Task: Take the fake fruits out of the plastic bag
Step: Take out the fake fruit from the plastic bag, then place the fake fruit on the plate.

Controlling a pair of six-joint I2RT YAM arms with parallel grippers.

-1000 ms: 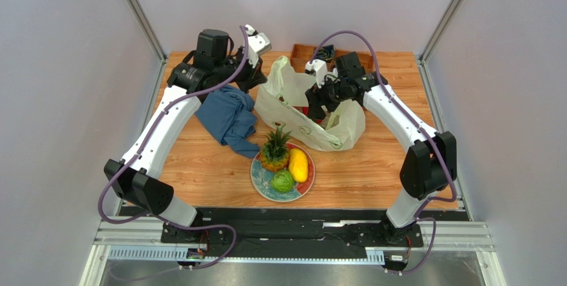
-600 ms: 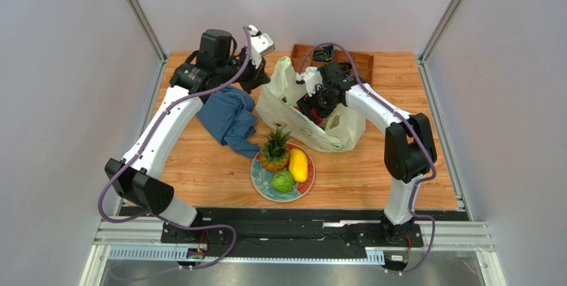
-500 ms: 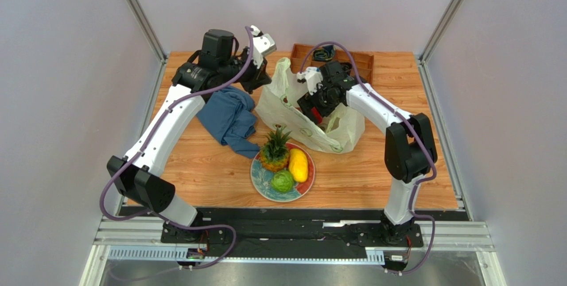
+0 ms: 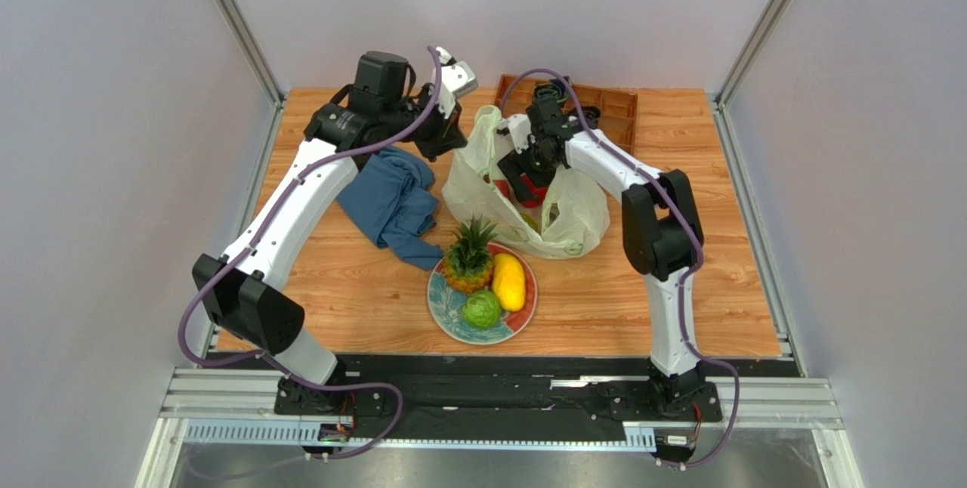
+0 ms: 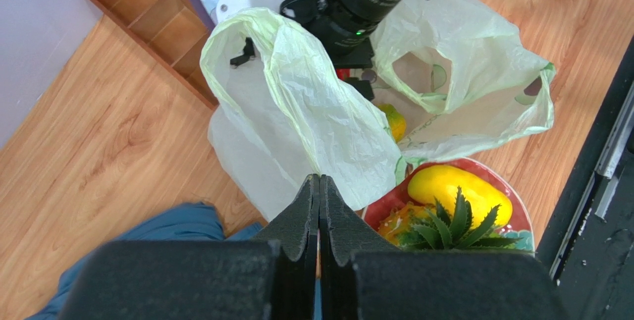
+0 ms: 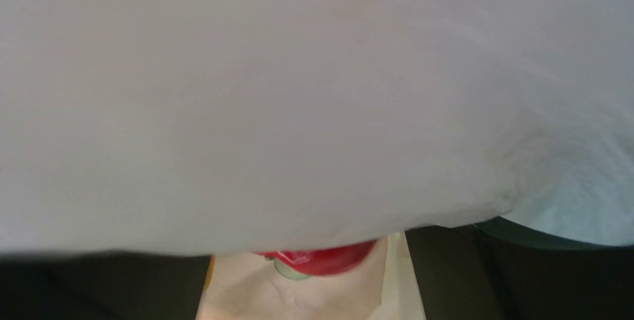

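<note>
1. My left gripper has its jaws pressed together on nothing, above and beside the plastic bag's open mouth.
2. My right gripper is down inside that mouth. Film blankets its own view, but its jaws are apart.
3. The pineapple, mango and green fruit sit on the plate. A red pepper and an orange fruit (the peach, I reckon) lie in the bag.
4. To do this well, I'd pinch the bag's edge with the left and hold it high and taut, aim for the pepper's body, close on hard plastic rather than film, then lift straight up through the mouth.
</note>
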